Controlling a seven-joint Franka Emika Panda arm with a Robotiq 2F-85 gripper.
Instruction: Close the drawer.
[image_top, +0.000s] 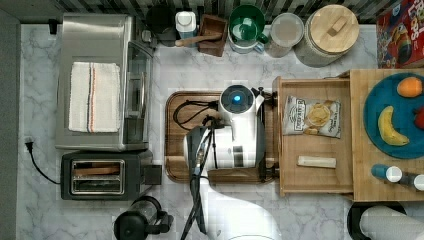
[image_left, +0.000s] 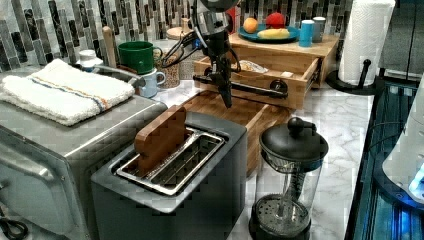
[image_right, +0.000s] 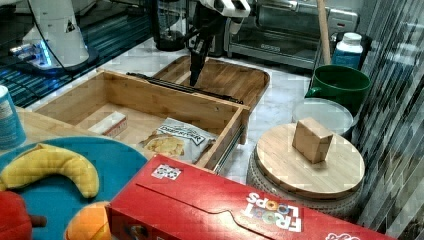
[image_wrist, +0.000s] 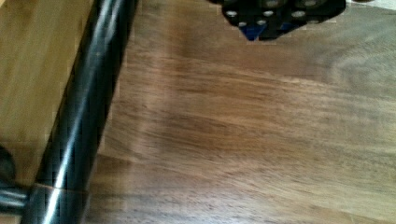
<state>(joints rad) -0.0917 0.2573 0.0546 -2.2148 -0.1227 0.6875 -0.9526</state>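
Top view straight down; left, right views low from opposite counter ends, sharing drawer (image_left: 260, 75); wrist view close.

Robot arm (image_top: 240, 132): glossy white rounded shells, with a round cap that carries a glowing blue light (image_top: 237, 98) and dark grey patches on the casing. Black cables (image_top: 197, 165) run loose along the arm in loops, bundled near the wrist. Gripper (image_left: 226, 95): black, narrow and tapering to a point, its underside set with small silver screw heads and showing a bit of blue.
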